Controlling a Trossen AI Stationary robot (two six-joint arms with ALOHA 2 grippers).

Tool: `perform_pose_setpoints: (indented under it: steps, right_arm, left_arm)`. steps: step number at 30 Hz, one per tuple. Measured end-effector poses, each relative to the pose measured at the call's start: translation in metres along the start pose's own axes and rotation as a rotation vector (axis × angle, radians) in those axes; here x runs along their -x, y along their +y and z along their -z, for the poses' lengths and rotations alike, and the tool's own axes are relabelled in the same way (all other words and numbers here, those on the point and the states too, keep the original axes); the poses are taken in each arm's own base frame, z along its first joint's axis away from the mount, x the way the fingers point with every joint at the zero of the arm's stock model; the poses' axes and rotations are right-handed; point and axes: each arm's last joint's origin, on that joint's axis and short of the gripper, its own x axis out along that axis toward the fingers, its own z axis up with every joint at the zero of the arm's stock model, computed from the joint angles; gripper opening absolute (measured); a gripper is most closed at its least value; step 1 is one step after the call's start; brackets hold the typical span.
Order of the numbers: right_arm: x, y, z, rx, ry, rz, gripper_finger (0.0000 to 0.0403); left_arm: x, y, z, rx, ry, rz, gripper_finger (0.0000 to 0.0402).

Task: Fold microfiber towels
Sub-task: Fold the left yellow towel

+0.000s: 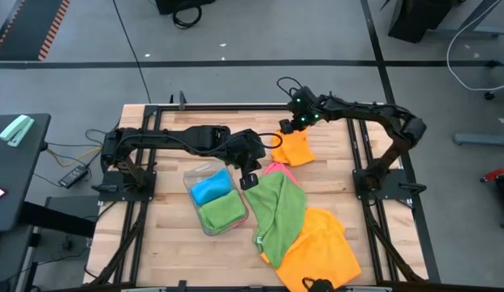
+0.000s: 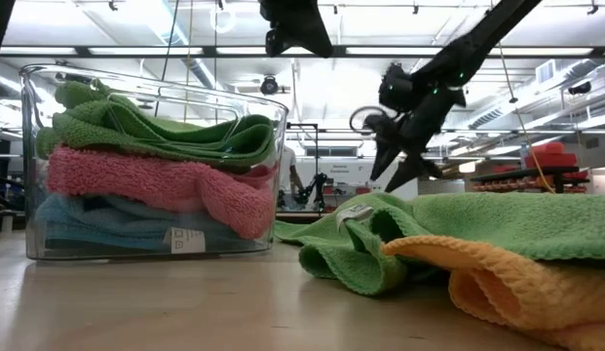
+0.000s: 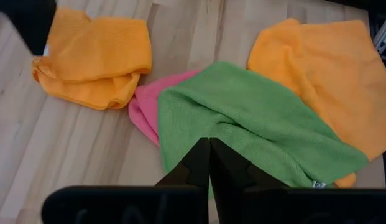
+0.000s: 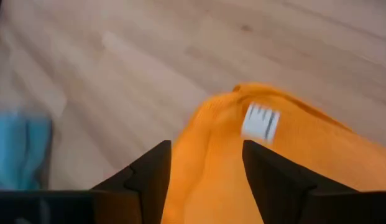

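Observation:
A folded orange towel (image 1: 294, 150) lies on the table near its far edge, its white label (image 4: 262, 121) facing up. My right gripper (image 1: 286, 126) hangs open just above the towel's far end, the left finger at its left edge and the right finger over it in the right wrist view. A green towel (image 1: 280, 212) lies crumpled at mid-table, draped over a pink towel (image 1: 276, 169) and over a spread orange towel (image 1: 320, 247). My left gripper (image 3: 209, 152) is shut and empty, raised above the green towel's left edge (image 3: 180, 118).
A clear plastic tray (image 1: 195, 172) stands left of the green towel and holds folded green, pink and blue towels (image 2: 156, 180). Bare wood shows at the table's far left and around the folded orange towel.

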Motion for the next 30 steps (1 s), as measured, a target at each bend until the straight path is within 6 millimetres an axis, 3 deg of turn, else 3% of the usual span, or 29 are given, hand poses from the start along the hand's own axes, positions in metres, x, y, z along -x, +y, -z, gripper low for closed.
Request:
perform_pose_setpoints:
  steps: [6, 10, 13, 20, 30]
  right_arm:
    - [0.016, 0.037, 0.037, 0.351, 0.111, 0.082, 0.0206]
    - [0.009, 0.062, 0.062, 0.538, 0.138, 0.146, 0.0205]
    - [0.0, 0.07, 0.084, 0.646, 0.195, 0.155, 0.0205]
    - [-0.012, 0.067, 0.135, 0.934, 0.227, 0.224, 0.0205]
    - [-0.022, 0.055, 0.145, 1.114, 0.156, 0.287, 0.0196]
  left_arm:
    - [-0.001, 0.001, 0.0, -0.002, -0.001, -0.001, 0.002]
    - [-0.004, 0.005, -0.001, -0.001, 0.001, -0.009, 0.0013]
    - [-0.004, 0.007, -0.002, 0.005, -0.003, -0.013, 0.0014]
    - [-0.004, 0.007, -0.001, 0.003, 0.001, -0.012, 0.0028]
    - [-0.004, 0.006, -0.001, 0.002, 0.0, -0.011, 0.0015]
